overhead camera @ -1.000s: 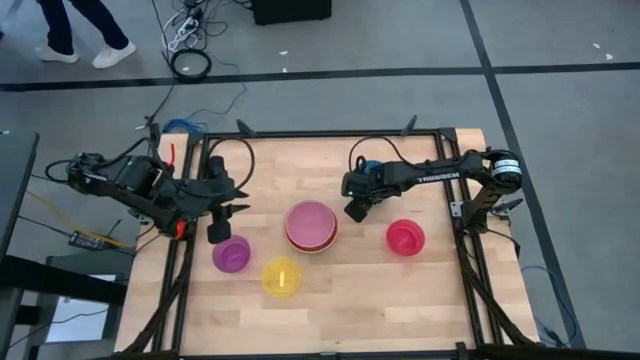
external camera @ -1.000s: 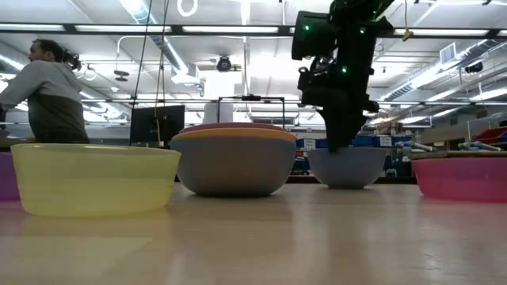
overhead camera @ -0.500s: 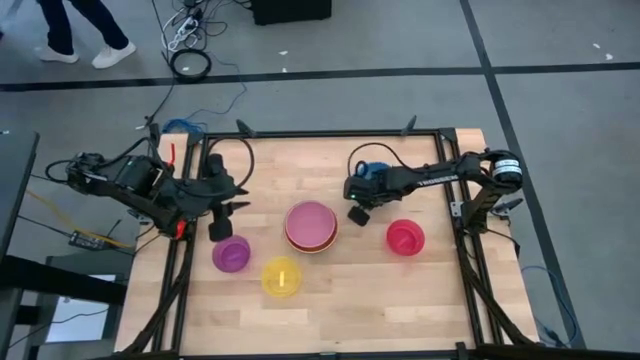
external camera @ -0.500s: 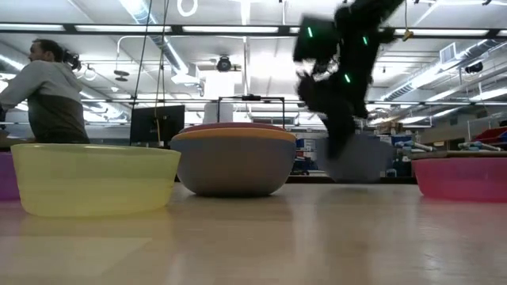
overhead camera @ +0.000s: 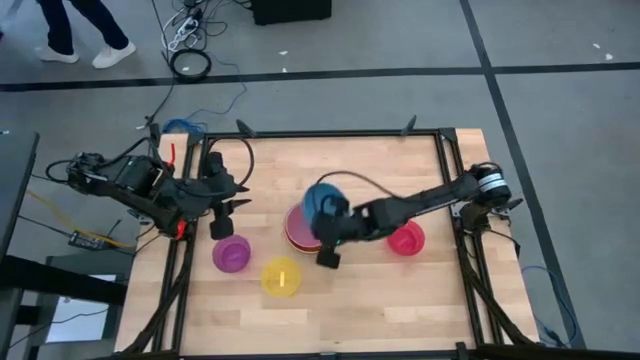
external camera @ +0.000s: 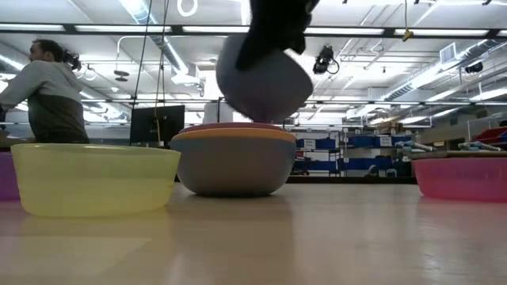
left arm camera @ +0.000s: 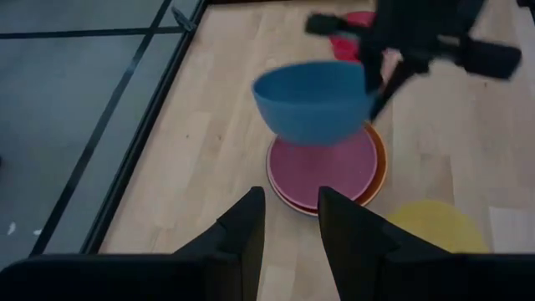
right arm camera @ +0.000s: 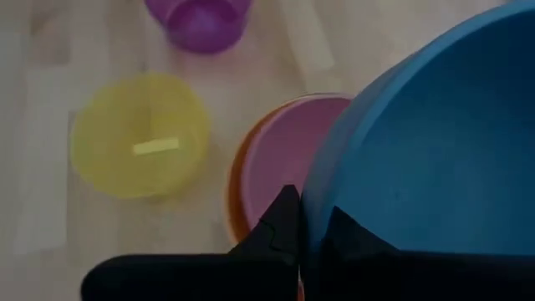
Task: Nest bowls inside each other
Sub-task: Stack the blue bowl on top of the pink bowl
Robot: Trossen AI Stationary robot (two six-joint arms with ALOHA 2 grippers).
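A blue bowl (left arm camera: 313,100) hangs in the air over a stack of nested bowls (overhead camera: 298,236), whose innermost bowl is pink (left arm camera: 326,171) and sits in an orange one. My right gripper (right arm camera: 309,213) is shut on the blue bowl. On the table stand a purple bowl (overhead camera: 231,254), a yellow bowl (overhead camera: 281,276) and a red bowl (overhead camera: 405,238), each alone on its base. My left gripper (overhead camera: 219,228) waits open at the table's left edge, above the purple bowl's far side, touching nothing. My right gripper pinches the blue bowl's rim (right arm camera: 306,201), one finger (right arm camera: 284,219) on the outer wall and the other inside the bowl. The fingers slant down from the table's right side. The bowl is lifted clear and somewhat tilted, directly above the pink bowl.
A black frame (overhead camera: 330,134) borders the wooden table. Bare wood lies along the far edge and the near right. Beyond the table a person (external camera: 43,87) stands in the room, and a person's legs (overhead camera: 75,30) show on the floor at the far left.
My right gripper has taken hold of the blue bowl at the table's far right, lifted it clear and swung it fast toward the left and near side, to above the nested stack. The wrist has turned on the way.
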